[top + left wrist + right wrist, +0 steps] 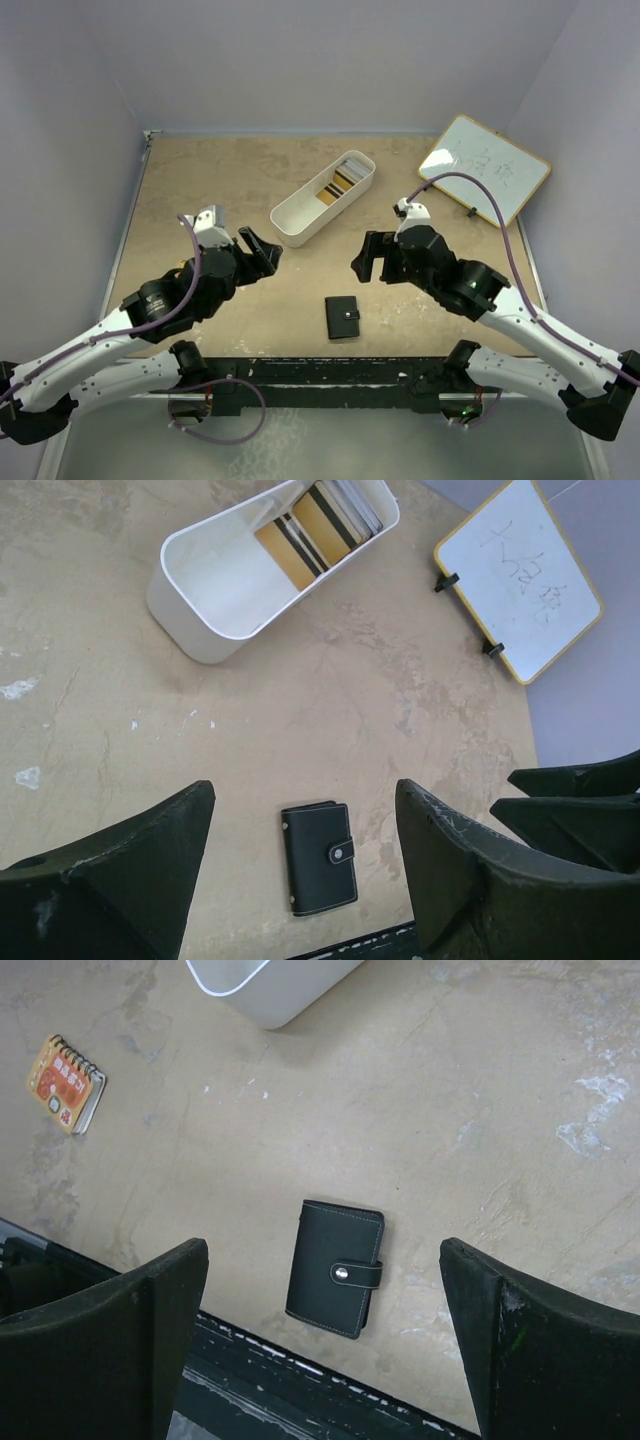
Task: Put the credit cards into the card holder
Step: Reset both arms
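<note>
The tan table [200,180] is enclosed by pale walls on three sides, and its surface is scuffed and stained.

The two arms reach in from the near edge, both raised above the table. The left gripper [262,252] has its fingers spread wide with nothing between them. The right gripper [362,258] is likewise spread wide and holds nothing. The two face each other across the middle of the table, well apart.

A whiteboard [484,167] with a yellow frame lies at the far right corner, bearing faint marks.

A long white tray [300,215] sits at an angle in the far middle of the table.

The credit cards [345,178] are stacked inside the tray at its far end. Yellow faces with dark stripes and paler faces can be seen.

The card holder [342,317] lies flat on the table close to the near edge, roughly between the two grippers and below them. It is folded closed with its snap tab fastened. Neither gripper touches it.

A small orange spiral notebook [68,1083] lies on the table to the left, apart from the tray and the holder.
</note>
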Robot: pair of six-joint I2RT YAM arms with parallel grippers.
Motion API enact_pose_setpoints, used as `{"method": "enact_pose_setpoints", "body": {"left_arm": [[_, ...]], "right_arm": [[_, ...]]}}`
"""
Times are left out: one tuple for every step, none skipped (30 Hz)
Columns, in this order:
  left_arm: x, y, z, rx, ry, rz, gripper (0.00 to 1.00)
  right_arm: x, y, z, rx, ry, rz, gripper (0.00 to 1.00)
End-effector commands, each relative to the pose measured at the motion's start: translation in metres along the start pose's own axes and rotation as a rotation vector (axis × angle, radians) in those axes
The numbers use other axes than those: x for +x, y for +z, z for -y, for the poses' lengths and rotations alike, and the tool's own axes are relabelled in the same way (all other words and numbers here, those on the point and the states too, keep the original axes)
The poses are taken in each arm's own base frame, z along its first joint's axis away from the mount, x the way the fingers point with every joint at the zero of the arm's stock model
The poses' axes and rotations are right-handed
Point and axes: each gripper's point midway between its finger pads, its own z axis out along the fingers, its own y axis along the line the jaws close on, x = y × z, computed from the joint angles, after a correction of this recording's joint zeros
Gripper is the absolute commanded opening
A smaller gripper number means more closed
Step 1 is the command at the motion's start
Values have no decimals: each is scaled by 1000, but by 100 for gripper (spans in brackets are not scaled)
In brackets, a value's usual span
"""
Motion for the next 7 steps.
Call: {"method": "enact_pose_setpoints", "body": {"left_arm": [[-11, 2, 4, 23, -63, 63, 71], [-11, 2, 3, 21, -65, 68, 71], [-12, 2, 3, 21, -66, 74, 71], [-12, 2, 2, 23, -63, 79, 71], [-14, 1, 2, 27, -62, 86, 71], [-15, -1, 1, 31, -58, 93, 71], [-16, -1, 0, 34, -53, 99, 72]], "right_arm": [[-14, 1, -4, -3, 49, 60, 100], [-14, 0, -4, -4, 53, 63, 100], [-15, 0, -4, -5, 55, 67, 100], [-16, -1, -5, -7, 57, 70, 100], [-16, -2, -5, -9, 57, 72, 100], [-17, -3, -4, -7, 57, 73, 100], [-17, -4, -4, -7, 57, 74, 100]]}}
